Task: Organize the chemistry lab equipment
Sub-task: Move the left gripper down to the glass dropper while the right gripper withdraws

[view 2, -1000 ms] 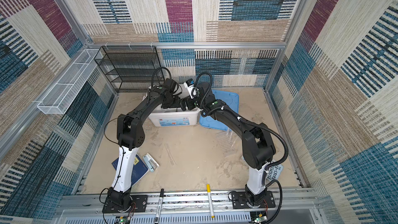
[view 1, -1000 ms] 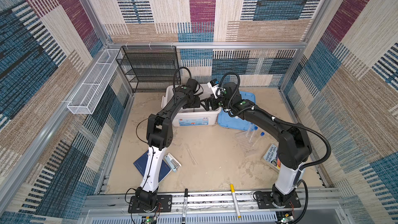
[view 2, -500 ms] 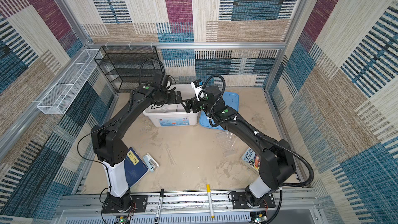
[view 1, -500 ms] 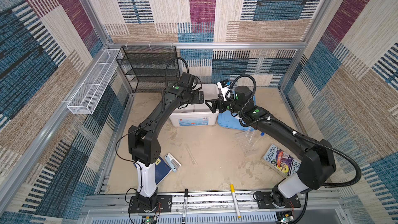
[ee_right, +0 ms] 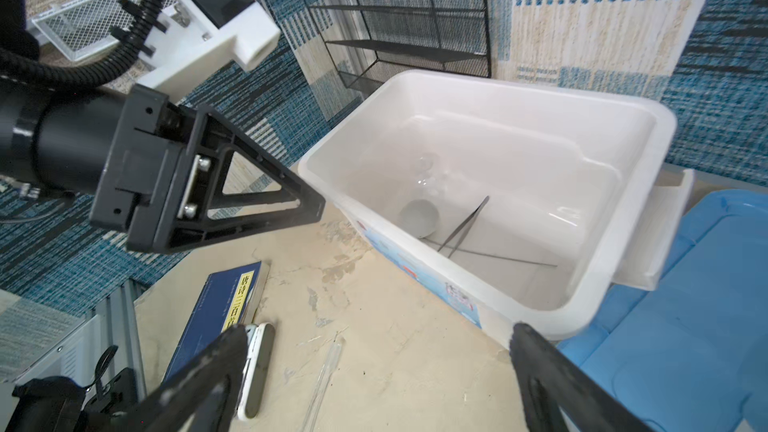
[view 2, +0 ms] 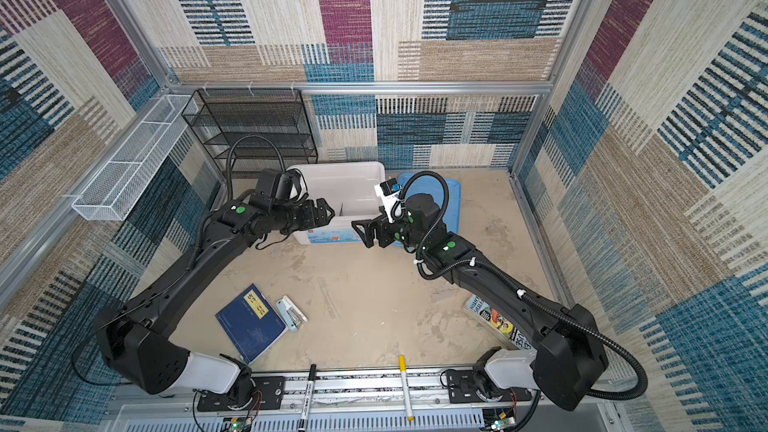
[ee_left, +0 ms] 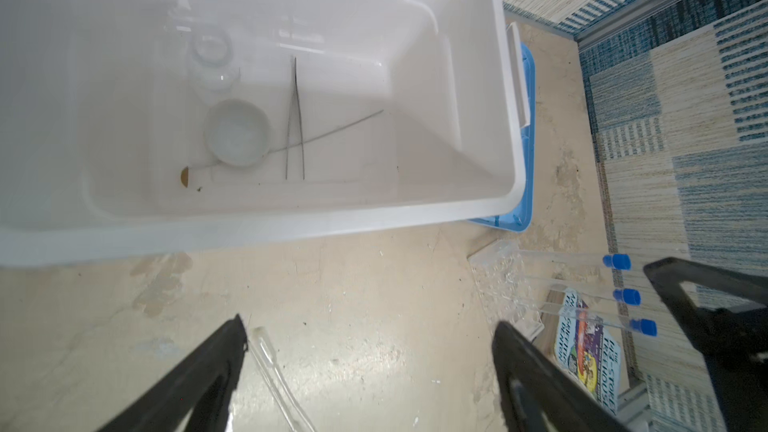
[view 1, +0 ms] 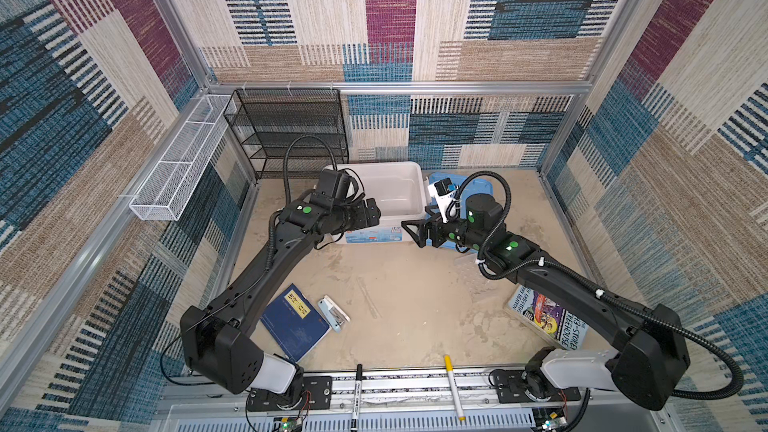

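A white bin [view 1: 390, 189] holds a small white dish [ee_left: 237, 132], a glass beaker [ee_left: 210, 51], metal tweezers [ee_left: 295, 118] and a long thin spoon [ee_left: 332, 130]. A glass rod [view 1: 368, 297] lies on the table in front of the bin. Three blue-capped test tubes [ee_left: 582, 257] lie in a clear rack [ee_left: 507, 284] on its side, right of the bin. My left gripper [view 1: 376, 214] hangs open and empty at the bin's front left corner. My right gripper [view 1: 412, 234] stands open and empty at the front right corner, facing it.
A blue lid [view 1: 478, 184] lies right of the bin. A dark blue book [view 1: 295, 322] and pale stapler [view 1: 333, 313] are front left, a colourful book [view 1: 548, 320] front right. Two marker pens [view 1: 356, 392] rest on the front rail. A black mesh shelf [view 1: 291, 135] stands behind.
Both grippers have drawn back from above the bin toward its front edge and moved apart. The left jaws have spread wider.
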You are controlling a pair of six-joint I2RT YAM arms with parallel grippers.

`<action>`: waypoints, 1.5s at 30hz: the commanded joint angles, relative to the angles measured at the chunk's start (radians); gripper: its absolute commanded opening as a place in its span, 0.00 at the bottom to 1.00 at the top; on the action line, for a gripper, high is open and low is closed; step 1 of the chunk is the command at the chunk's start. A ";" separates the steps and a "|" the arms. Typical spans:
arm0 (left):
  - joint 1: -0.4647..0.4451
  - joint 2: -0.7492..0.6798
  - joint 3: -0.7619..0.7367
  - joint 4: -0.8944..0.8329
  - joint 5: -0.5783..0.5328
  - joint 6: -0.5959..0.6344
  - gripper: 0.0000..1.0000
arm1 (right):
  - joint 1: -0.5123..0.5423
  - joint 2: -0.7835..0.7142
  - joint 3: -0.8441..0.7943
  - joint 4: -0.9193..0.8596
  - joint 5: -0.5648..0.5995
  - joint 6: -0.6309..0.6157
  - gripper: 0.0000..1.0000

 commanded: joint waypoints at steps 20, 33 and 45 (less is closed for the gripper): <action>-0.053 0.029 -0.439 0.177 -0.037 -0.363 0.56 | 0.175 0.079 -0.120 0.014 0.172 0.031 1.00; -0.084 0.166 -0.440 0.185 -0.106 -0.363 0.40 | 0.184 0.053 -0.148 0.028 0.241 0.026 0.99; -0.089 0.212 -0.422 0.188 -0.117 -0.352 0.33 | 0.184 0.060 -0.158 0.034 0.255 0.018 1.00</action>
